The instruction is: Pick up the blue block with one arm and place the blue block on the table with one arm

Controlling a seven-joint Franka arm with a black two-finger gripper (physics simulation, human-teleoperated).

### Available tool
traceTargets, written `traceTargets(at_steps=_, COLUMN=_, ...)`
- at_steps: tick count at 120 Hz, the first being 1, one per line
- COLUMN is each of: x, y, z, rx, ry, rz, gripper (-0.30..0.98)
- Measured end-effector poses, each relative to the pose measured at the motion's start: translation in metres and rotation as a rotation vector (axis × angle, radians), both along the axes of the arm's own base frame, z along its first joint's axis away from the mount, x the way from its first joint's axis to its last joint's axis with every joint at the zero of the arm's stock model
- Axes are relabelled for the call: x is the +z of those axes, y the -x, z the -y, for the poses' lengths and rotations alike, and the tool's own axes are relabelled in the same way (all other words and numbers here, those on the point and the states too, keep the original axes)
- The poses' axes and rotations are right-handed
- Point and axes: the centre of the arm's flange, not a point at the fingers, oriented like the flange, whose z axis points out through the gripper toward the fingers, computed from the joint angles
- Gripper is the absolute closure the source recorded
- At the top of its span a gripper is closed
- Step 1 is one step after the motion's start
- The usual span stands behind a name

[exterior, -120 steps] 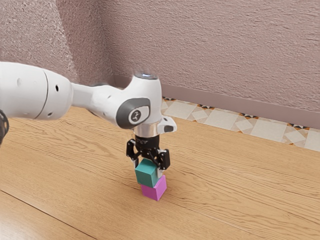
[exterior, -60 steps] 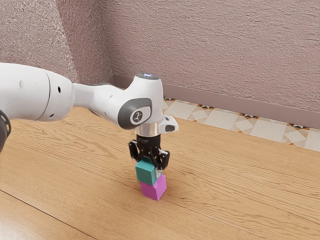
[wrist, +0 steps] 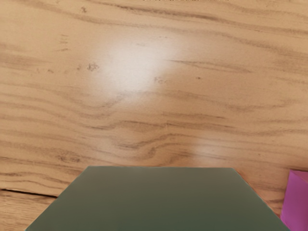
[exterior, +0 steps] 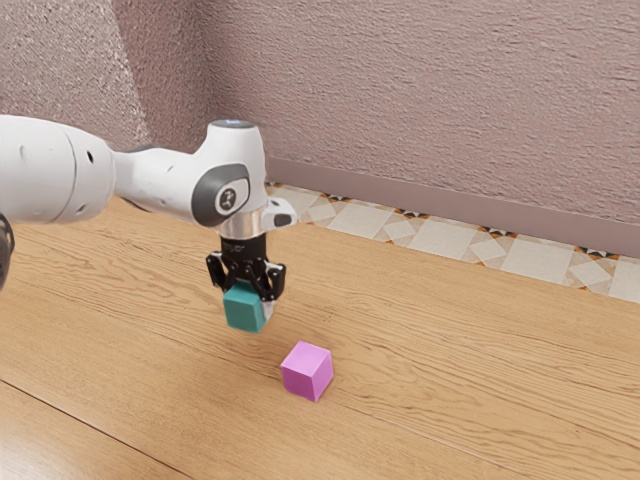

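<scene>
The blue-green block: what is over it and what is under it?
Over the blue-green block is the black tool, gripping it. Below is the wooden table; the part behind the block is covered.

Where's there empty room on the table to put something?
Bare wood runs from the pink block to the exterior view's right edge, and up to the tiled strip. It's crowded around the gripper, holding the blue-green block.

Teal block (exterior: 243, 308), duller grey-green in the wrist view, perhaps from shade, magenta-pink cube (exterior: 307, 372), black gripper (exterior: 246, 301), white arm (exterior: 160, 182) with grey patches, honey-brown table (exterior: 460, 350) with darker grain, mauve wall (exterior: 440, 100), cream tiles (exterior: 443, 236) with orange-and-black motifs
</scene>
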Motion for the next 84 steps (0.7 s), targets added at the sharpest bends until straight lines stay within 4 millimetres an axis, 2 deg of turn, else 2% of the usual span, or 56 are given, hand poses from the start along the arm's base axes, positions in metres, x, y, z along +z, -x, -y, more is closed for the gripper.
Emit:
traceTargets(at_steps=11, x=-0.007, y=0.001, z=-0.014, rx=0.008, ry=-0.005, rz=-0.018, gripper=0.30)
traceTargets(at_steps=17, x=-0.014, y=0.002, z=-0.016, rx=0.006, ry=-0.004, rz=-0.031, gripper=0.30)
traceTargets(at_steps=28, x=-0.023, y=0.003, z=-0.017, rx=-0.003, ry=0.000, rz=-0.049, gripper=0.22)
traceTargets(at_steps=40, x=-0.021, y=0.003, z=-0.016, rx=-0.017, ry=0.007, rz=-0.047, gripper=0.14)
traceTargets(at_steps=49, x=-0.012, y=-0.001, z=-0.014, rx=-0.030, ry=0.011, rz=-0.029, gripper=0.10)
traceTargets(at_steps=60, x=0.021, y=-0.007, z=-0.006, rx=-0.056, ry=0.020, rz=0.030, gripper=0.06)
traceTargets(at_steps=75, x=0.092, y=-0.021, z=0.011, rx=-0.108, ry=0.025, rz=0.123, gripper=0.03)
traceTargets(at_steps=84, x=0.140, y=-0.028, z=0.035, rx=-0.172, ry=-0.006, rz=0.167, gripper=0.02)
